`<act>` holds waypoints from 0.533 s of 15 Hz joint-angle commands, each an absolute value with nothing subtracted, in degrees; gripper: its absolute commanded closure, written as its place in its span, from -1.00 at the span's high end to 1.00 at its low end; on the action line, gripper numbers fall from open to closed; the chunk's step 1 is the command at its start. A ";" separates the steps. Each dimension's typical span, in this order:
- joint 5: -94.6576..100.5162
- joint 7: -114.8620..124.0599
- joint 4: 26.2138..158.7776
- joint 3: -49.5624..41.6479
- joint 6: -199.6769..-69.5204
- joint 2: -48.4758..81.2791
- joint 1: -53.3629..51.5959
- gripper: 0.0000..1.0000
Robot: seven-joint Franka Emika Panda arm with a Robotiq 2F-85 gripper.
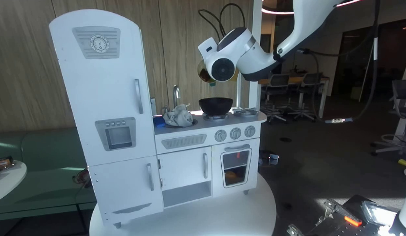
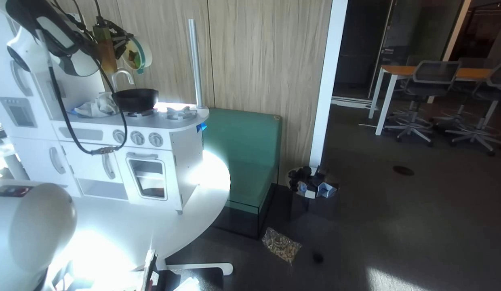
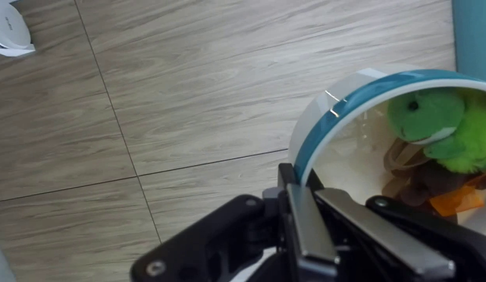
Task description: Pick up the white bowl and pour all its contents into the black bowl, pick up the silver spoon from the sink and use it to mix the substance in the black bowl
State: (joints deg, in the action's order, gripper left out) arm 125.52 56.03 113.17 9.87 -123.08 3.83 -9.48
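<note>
My gripper (image 3: 300, 177) is shut on the rim of the white bowl (image 3: 330, 120), which has a teal band. A green plush toy (image 3: 431, 117), an orange piece (image 3: 456, 201) and brown items lie inside it. In an exterior view the gripper (image 2: 120, 43) holds the bowl (image 2: 143, 54) tilted in the air, above and beside the black bowl. The black bowl (image 1: 216, 106) sits on a burner of the toy kitchen; it also shows in an exterior view (image 2: 135, 100). Its inside is hidden. The silver spoon is not visible; a grey cloth (image 1: 179, 116) covers most of the sink (image 1: 195, 122).
A faucet (image 1: 176, 95) stands behind the sink, and a blue item (image 1: 159, 121) lies left of the cloth. A metal pole (image 2: 196, 64) rises at the counter's end by the other burner (image 1: 246, 112). The tall toy fridge (image 1: 101, 82) stands beside the counter. A cable (image 2: 64, 109) hangs from the arm.
</note>
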 commanded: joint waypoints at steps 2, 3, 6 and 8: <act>124.92 56.63 114.70 9.27 -120.72 2.11 -8.72 -0.97; 123.14 54.74 115.24 9.01 -122.21 2.45 -8.40 -0.97; 119.75 52.27 116.94 8.55 -122.71 3.06 -7.84 -0.97; 120.78 52.60 117.78 8.57 -122.05 3.10 -7.83 -0.97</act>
